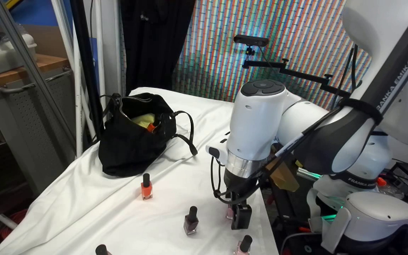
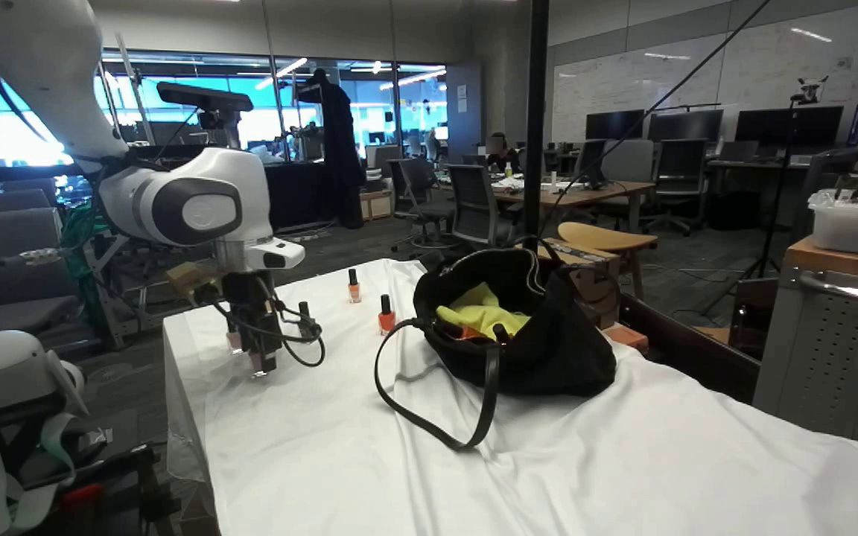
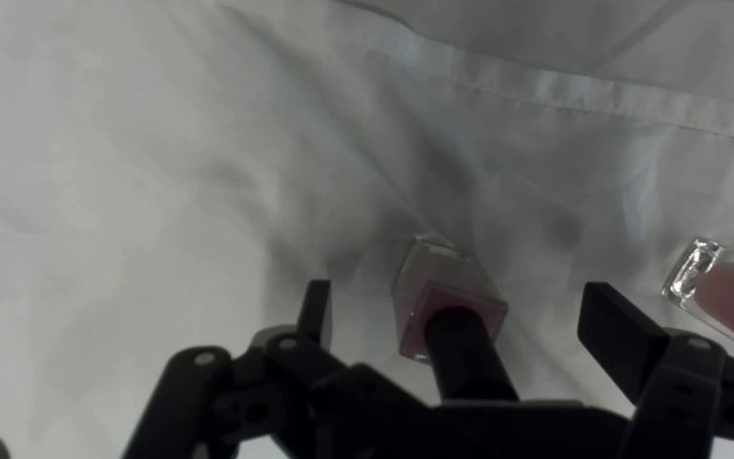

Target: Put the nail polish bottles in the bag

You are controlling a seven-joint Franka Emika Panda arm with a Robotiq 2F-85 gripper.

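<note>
Nail polish bottle (image 3: 453, 312) right below me in the wrist view, pink with a black cap, and my claw (image 3: 457, 299) is wide: fingers (image 3: 618, 338) apart on either side, white cloth (image 3: 118, 191) visible between each and the glass, so I'm gripping nothing. The cap disappears behind the claw's body, so I lose its top. Over at the right edge, a second pink bottle (image 3: 733, 296) is cut off and partly tucked behind the claw.

Now in an exterior view: the black bag (image 1: 129, 152) slouches on the cloth, mouth gaping, yellow-green fabric (image 1: 142, 119) and a bit of orange (image 1: 151, 128) showing, the rest lost in shadow. An orange bottle (image 1: 146, 190) stands near it, then a dark bottle (image 1: 191, 224) closer to the claw. The bottle at the claw is nearly all hidden behind a finger; I get a pink strip. Along the bottom edge the second pink bottle is cut off, and so is another, down to a black cap (image 1: 102, 249) and a sliver of body.

Again in an exterior view, I've got a peach bottle (image 2: 354, 289) in plain sight, the dark one crossed by a cable (image 2: 322, 351), and both pink ones partly blocked by the claw. One handle (image 2: 490, 391) droops onto the cloth. Inside the bag a black tip (image 2: 501, 335) sticks up; what it belongs to, I can't make out.
</note>
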